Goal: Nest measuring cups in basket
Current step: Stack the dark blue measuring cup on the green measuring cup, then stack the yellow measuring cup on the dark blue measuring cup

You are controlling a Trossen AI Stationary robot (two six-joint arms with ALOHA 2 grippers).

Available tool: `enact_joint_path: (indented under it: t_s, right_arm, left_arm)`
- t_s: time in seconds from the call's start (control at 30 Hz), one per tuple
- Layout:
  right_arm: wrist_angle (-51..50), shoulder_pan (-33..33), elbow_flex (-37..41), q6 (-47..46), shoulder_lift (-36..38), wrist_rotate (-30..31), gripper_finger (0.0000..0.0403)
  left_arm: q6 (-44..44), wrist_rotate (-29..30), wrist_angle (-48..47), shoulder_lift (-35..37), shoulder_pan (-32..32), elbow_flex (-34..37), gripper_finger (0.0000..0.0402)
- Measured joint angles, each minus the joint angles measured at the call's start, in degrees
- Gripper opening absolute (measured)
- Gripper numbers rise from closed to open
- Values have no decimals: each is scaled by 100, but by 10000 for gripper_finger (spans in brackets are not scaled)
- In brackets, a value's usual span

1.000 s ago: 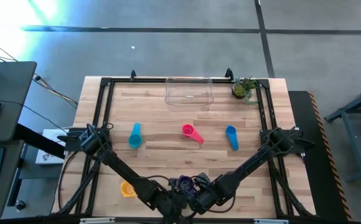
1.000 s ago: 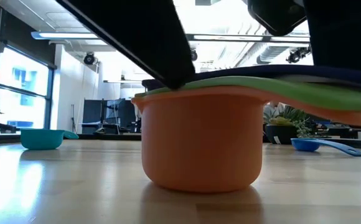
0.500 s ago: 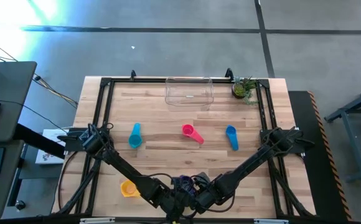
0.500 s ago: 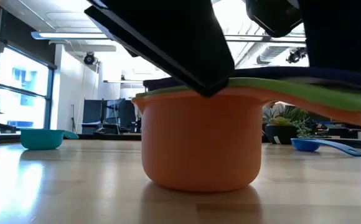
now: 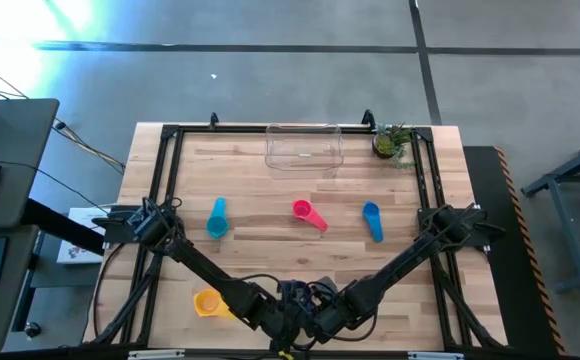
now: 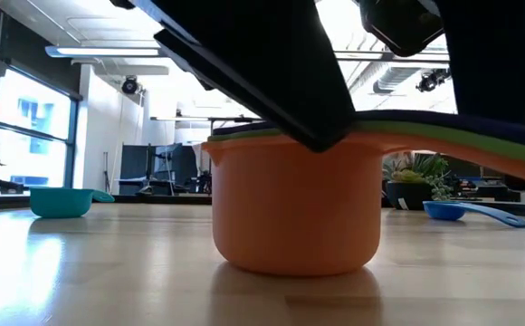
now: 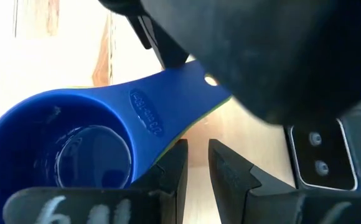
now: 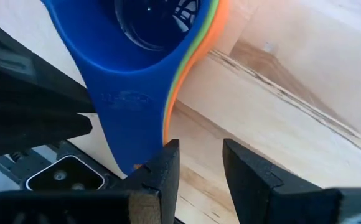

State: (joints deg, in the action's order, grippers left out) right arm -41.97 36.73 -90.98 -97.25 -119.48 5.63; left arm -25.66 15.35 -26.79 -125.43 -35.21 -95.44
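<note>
At table's near edge: nested stack point(image 6: 294, 213), handles toward right gripper point(image 8: 196, 165); both grippers' fingers slightly parted, gripping nothing, left gripper point(image 7: 196, 165) beside; basket point(image 5: 304, 147) opposite.

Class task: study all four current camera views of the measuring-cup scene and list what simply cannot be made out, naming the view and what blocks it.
- High view: the nested stack near the front edge is covered by both arms.
- Low view: the orange cup and dark arm parts hide the basket.
- Wrist views: whether the left end effector or right end effector touches the stack's handles.
- Right wrist view: raised lettering on the blue cup is too faint to read.
</note>
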Motion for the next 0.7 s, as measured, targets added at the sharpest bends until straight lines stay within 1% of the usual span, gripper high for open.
enact_joint_path:
  t_s: [0.17, 0.3, 0.4, 0.5, 0.6, 0.7]
  right_arm:
    - [38, 2, 0, 141, 1, 37, 115]
    - [-19, -2, 0, 215, 132, 152, 115]
    - [-267, -4, -4, 215, 303, 275, 115]
    - [-622, -6, -4, 232, 500, 326, 115]
    - [-898, -45, -5, 413, 686, 350, 115]
    - [-1010, -100, -7, 748, 869, 529, 115]
  left_arm:
    - [-3, -2, -28, 2, -3, 0, 55]
    - [-36, -108, -104, 155, 1, 0, 55]
    - [-171, -103, -373, 348, 1, 0, 55]
    - [-342, 34, -747, 584, 1, 0, 55]
    - [-528, 190, -1161, 862, 3, 2, 55]
    - [-710, 345, -1570, 1121, 12, 2, 55]
